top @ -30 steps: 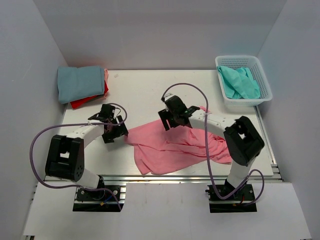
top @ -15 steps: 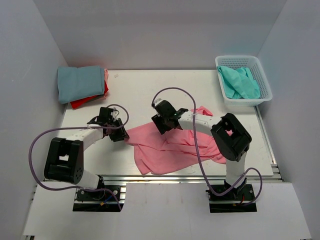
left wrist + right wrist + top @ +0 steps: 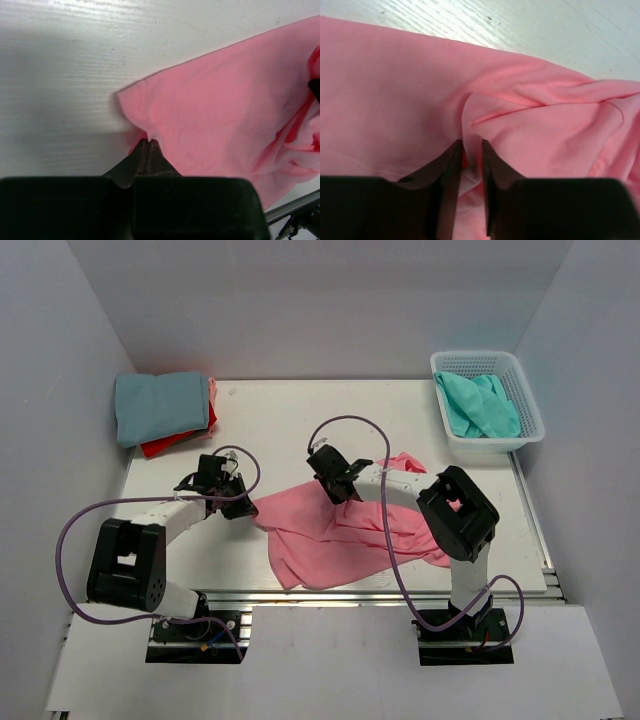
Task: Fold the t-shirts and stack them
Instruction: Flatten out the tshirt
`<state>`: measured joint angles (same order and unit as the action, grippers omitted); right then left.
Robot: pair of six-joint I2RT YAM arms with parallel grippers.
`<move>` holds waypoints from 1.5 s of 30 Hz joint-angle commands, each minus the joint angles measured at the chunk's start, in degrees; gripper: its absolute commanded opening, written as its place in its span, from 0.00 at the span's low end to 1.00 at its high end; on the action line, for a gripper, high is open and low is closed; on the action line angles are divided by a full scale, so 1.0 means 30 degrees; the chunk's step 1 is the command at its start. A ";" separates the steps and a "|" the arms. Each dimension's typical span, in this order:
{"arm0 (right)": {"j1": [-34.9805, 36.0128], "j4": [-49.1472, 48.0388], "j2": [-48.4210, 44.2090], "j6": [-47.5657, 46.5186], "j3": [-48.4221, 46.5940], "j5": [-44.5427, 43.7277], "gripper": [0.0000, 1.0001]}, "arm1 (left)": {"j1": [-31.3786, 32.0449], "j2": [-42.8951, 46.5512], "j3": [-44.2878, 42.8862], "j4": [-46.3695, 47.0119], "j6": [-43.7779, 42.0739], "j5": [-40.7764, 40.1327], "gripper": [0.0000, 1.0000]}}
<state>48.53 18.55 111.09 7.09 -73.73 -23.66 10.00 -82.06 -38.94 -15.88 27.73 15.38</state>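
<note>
while left claw (image 3: pixel 148 142) clamps tight on the pink t-shirt (image 3: pixel 225 100) hem corner, right claw (image 3: pixel 471 146), slightly apart, nips a fold.

1 high rear overview, 2 close downward wrist views, pink t-shirt (image 3: pixel 330 535) common to all.

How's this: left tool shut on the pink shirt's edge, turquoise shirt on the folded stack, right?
No. The turquoise shirt lies in the white basket, not on the folded stack, per the top view. The left tool is shut on the pink shirt's edge.
</note>
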 commanded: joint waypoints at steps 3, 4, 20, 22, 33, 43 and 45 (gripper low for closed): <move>0.0023 0.0351 -0.1633 0.0828 -0.0325 -0.1283 0.04 | 0.0095 0.2267 0.0468 0.1455 -0.0453 0.0587 0.00; 0.0023 0.0380 -0.1842 0.1003 -0.0034 -0.1254 0.00 | 0.0095 0.2711 0.0470 0.1716 -0.0453 0.0587 0.00; -0.2638 -0.0879 -0.7905 0.5307 0.1231 -1.0495 0.00 | 0.0095 0.6200 -0.1166 0.3533 -0.0804 -0.2365 0.00; -0.2964 -0.0850 -0.8287 0.5574 0.0646 -1.2112 0.00 | 0.0095 0.6202 -0.1841 0.3535 -0.0804 -0.3042 0.00; -0.6127 -1.2229 -1.1743 -0.4903 -0.1876 -1.4586 0.00 | 0.0065 0.7227 -0.7672 0.3272 -0.2648 -0.9954 0.00; -0.6481 -1.4006 -1.2302 -1.1856 -0.6558 -1.2304 0.00 | 0.0065 0.8953 -1.1422 0.3682 -0.5373 -1.2658 0.00; -0.6452 -1.2922 -1.2623 -1.1856 -0.7470 -1.1861 0.00 | 0.0065 0.8956 -1.2359 0.3682 -0.5753 -1.2247 0.00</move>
<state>29.47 -18.24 75.88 -23.59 -91.57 -61.28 10.24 -57.06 -71.53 -6.46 14.24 -20.14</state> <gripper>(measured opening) 0.008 0.024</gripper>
